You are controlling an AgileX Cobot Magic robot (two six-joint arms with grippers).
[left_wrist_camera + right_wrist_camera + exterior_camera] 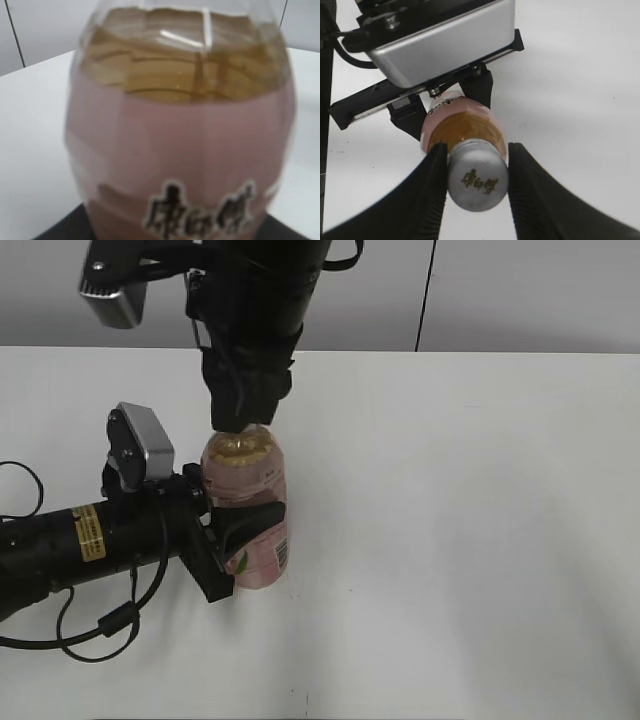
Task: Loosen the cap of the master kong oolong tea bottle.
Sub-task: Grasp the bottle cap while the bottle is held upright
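Standing upright on the white table [450, 540], the master kong oolong tea bottle [247, 510] is seen near the left-middle of the exterior view, its pink label with a barcode turned toward the camera and amber tea visible above the label.

Nearest to the camera, the left gripper [232, 530] is laid in from the left of the bottle, low and roughly level with the table. Its black fingers [245, 520] are wrapped about the labelled middle of the bottle, one across the front of the label; they are closed on the bottle's body. In the left wrist view the bottle fills almost the whole picture, blurred, with dark lettering on the pink label and tea above it.

Above the bottle, the right gripper [476, 172] is brought down from overhead. In the right wrist view the cap [477, 181] is seen from above, pale with a small dark mark on top, and the two black ribbed fingers [432, 190] are pressed against its left and right sides, so that the cap is gripped between them. In the exterior view the cap itself is hidden behind those fingers.

Beyond the bottle, the table runs back to a pale wall.
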